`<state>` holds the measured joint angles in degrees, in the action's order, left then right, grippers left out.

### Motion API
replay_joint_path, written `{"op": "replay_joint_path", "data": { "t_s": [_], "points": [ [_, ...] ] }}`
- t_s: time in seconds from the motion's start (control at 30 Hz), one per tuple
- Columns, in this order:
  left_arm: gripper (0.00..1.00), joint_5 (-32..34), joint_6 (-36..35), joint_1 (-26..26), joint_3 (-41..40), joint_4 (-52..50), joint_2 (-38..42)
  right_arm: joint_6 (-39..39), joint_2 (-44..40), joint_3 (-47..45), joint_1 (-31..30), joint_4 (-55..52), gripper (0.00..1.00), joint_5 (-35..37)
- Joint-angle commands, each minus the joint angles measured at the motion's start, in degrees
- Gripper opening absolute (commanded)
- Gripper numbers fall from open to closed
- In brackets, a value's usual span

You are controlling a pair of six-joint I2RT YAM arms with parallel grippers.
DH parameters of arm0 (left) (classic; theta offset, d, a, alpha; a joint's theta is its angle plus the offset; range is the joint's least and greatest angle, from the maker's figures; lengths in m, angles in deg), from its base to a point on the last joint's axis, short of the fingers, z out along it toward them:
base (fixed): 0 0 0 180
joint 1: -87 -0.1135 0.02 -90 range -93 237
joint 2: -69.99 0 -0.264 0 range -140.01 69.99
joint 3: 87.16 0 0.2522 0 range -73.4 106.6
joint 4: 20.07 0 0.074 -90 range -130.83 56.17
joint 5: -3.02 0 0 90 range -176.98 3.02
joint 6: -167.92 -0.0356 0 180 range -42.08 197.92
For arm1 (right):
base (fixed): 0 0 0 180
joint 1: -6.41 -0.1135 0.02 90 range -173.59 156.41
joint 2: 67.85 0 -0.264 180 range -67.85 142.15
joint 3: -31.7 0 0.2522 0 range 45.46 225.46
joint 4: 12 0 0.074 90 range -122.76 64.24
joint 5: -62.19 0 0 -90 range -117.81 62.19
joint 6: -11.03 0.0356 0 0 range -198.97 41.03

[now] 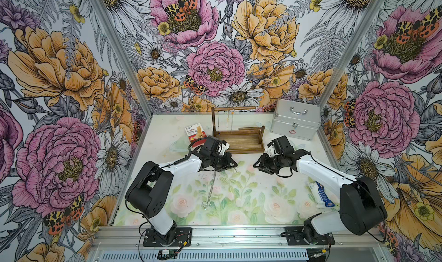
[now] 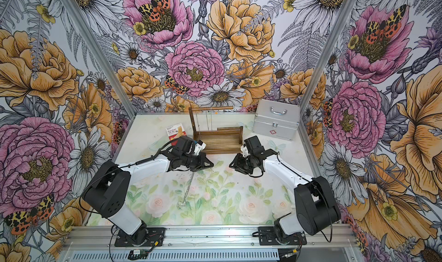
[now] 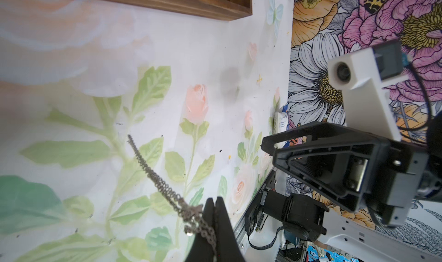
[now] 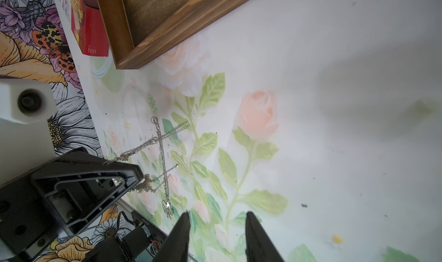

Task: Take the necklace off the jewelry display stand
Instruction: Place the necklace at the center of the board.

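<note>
Over the rose-printed worktop (image 1: 251, 196), the left end effector (image 3: 214, 202) pinches the thin silver chain necklace (image 3: 167, 192), clear of the dark brown wooden jewelry display stand (image 1: 239, 142), its pendant end up near the fingertips. It should lower slowly before letting go. The right end effector (image 4: 216, 215) stands partly open, empty.

Bold floral wallpaper (image 1: 215, 57) covers three walls around a pale rose-printed tabletop (image 1: 251, 196), evenly lit.
</note>
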<state>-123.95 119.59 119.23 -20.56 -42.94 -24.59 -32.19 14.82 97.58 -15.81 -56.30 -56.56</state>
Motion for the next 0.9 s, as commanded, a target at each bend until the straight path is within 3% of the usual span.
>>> {"op": "replay_joint_path", "data": {
  "t_s": [0.0,0.17,0.33,0.87],
  "points": [
    [0.0,-2.0,2.1,0.9,-4.4,4.2,-0.6,-1.4,1.0,0.4,-0.5,1.4,0.4,-0.8],
    [0.0,-1.8,3.6,2.2,-10.8,8.8,-0.4,-2.1,1.8,1.1,-1.0,1.2,0.38,-0.3],
    [0.0,-1.5,4.3,3.0,-15.5,11.9,0.2,-2.9,3.5,3.2,-3.3,0.5,0.3,2.5],
    [0.0,-0.6,5.5,3.4,-22.5,16.6,2.8,-3.2,19.2,16.9,-16.4,-4.4,0.24,12.0]
  ]
}}
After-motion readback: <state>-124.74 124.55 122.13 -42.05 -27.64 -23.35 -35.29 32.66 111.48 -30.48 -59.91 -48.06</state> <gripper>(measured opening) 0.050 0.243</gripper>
